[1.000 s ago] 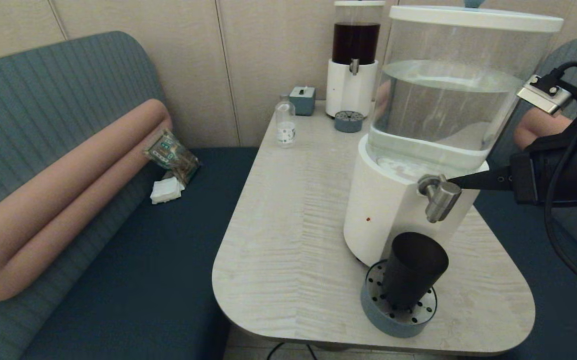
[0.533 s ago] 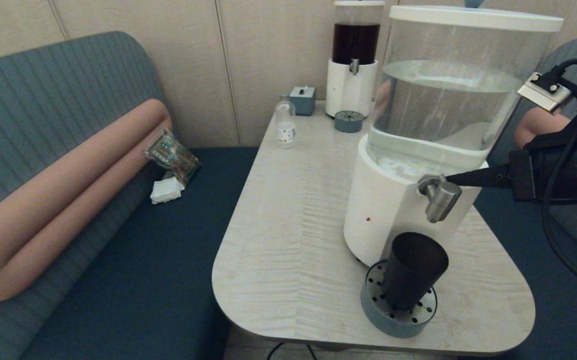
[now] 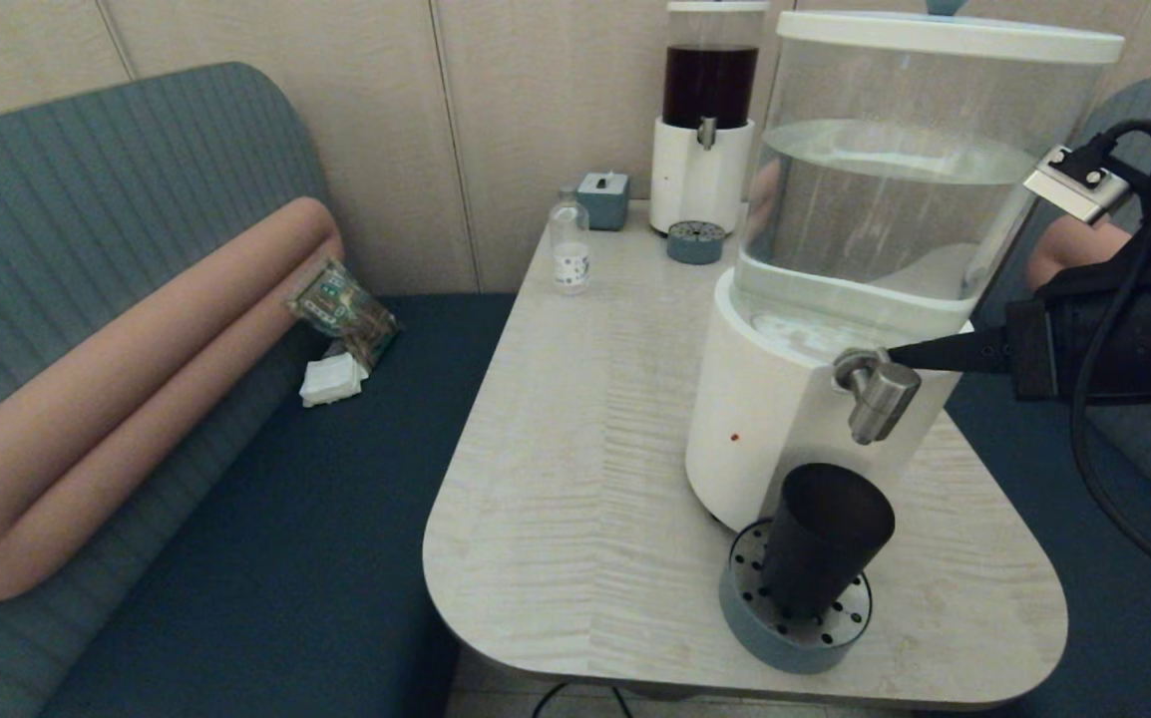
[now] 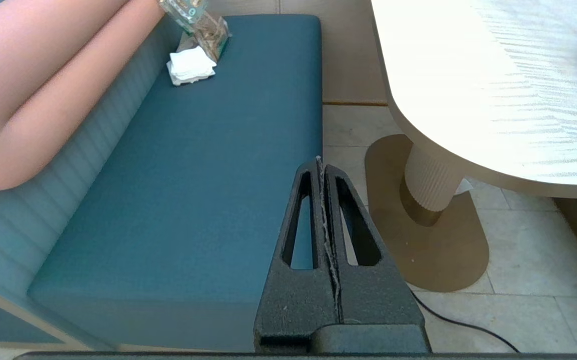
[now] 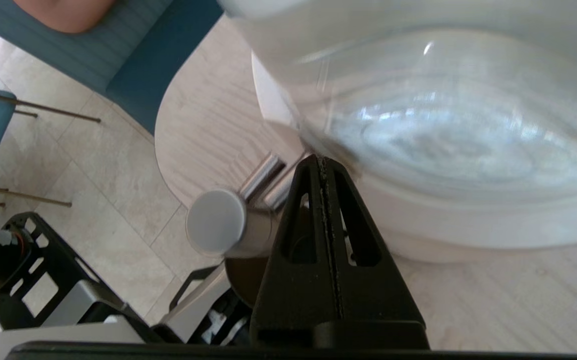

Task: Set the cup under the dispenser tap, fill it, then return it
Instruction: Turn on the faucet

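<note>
Cup (image 3: 823, 538) stands upright on the round perforated drip tray (image 3: 747, 610) at the near edge of the tabletop (image 3: 575, 479), straight below the dispenser tap (image 3: 875, 394). Right gripper (image 3: 897, 354), fingers pressed together and holding nothing, reaches in level from the right with its tip at the back of the tap, against the white base of the big water dispenser (image 3: 765, 419). In the right wrist view the joined fingers (image 5: 324, 220) sit just beside the steel spout (image 5: 228, 225). Left gripper (image 4: 321, 165), also closed and empty, hangs parked over the blue bench seat (image 4: 193, 175) beside the table.
</note>
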Controlling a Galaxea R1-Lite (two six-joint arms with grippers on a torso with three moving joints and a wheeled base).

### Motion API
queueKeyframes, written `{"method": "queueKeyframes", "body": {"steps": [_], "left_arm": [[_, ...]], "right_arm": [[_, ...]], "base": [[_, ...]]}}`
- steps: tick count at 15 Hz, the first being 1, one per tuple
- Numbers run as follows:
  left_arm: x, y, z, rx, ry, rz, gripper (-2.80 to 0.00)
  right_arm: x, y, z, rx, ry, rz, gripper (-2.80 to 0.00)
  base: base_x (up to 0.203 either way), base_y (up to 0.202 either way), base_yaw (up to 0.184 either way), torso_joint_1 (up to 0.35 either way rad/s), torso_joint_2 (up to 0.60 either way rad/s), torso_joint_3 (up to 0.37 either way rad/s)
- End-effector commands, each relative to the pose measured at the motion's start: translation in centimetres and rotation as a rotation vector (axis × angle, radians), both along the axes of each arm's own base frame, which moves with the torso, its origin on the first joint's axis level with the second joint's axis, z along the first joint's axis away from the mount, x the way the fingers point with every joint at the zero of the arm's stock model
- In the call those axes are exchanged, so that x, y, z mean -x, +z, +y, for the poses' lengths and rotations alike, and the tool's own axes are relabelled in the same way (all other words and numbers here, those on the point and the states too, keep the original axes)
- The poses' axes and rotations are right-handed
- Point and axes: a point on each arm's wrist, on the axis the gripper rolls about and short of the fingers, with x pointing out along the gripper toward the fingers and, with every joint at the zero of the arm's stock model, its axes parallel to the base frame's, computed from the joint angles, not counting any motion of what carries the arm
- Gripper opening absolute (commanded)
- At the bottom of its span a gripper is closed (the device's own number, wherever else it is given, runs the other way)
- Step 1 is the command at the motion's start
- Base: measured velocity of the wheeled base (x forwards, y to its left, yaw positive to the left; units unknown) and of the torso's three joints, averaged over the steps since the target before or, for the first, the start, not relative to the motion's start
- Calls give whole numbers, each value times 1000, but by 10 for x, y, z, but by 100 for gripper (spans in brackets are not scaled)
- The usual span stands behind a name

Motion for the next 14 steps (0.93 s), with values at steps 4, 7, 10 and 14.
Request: {"method": "queueKeyframes", "body": {"steps": [4,7,10,14], "left_arm": [[0,0,0,0,1,2,-280],[0,0,0,0,1,2,-280],[0,0,0,0,1,2,-280],[0,0,0,0,1,2,-280]], "right_arm": [[-2,-2,1,-4,7,-4,-280],[-4,-3,6,-9,26,-6,-280],[-4,-4,10,-14,43,1,-280],[-4,-5,12,-17,50,-6,-280]], "base": [[0,0,0,0,0,0],[0,0,0,0,0,0],[0,0,0,0,0,0],[0,0,0,0,0,0]]}}
